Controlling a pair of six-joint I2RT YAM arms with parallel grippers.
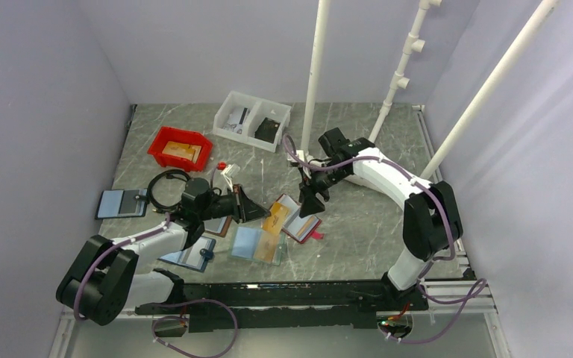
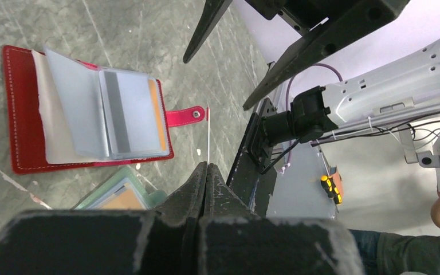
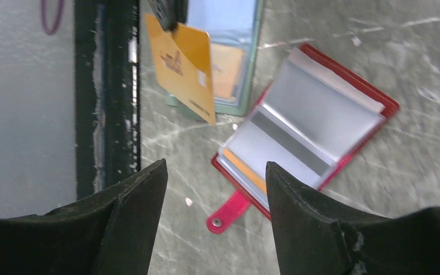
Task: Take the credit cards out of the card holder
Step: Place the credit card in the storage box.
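The red card holder (image 1: 304, 227) lies open on the table, its pink-red tab (image 3: 229, 209) undone. Its clear sleeves hold a pale blue-grey card with a dark stripe (image 3: 289, 140) and an orange card, of which only the edge (image 2: 158, 112) shows. My left gripper (image 1: 261, 212) is shut on a tan-orange credit card (image 3: 183, 63), held in the air left of the holder. In the left wrist view that card (image 2: 208, 134) is edge-on above the closed fingertips (image 2: 206, 166). My right gripper (image 3: 215, 166) is open and empty, hovering over the holder's tab side, as the top view (image 1: 312, 203) also shows.
A light teal holder with an orange card (image 1: 257, 242) lies just left of the red one. A brown holder (image 1: 216, 225) and two blue-grey holders (image 1: 121, 203) (image 1: 190, 253) lie by the left arm. A red bin (image 1: 181, 148) and a white tray (image 1: 252, 119) stand at the back. White poles (image 1: 315, 74) rise behind.
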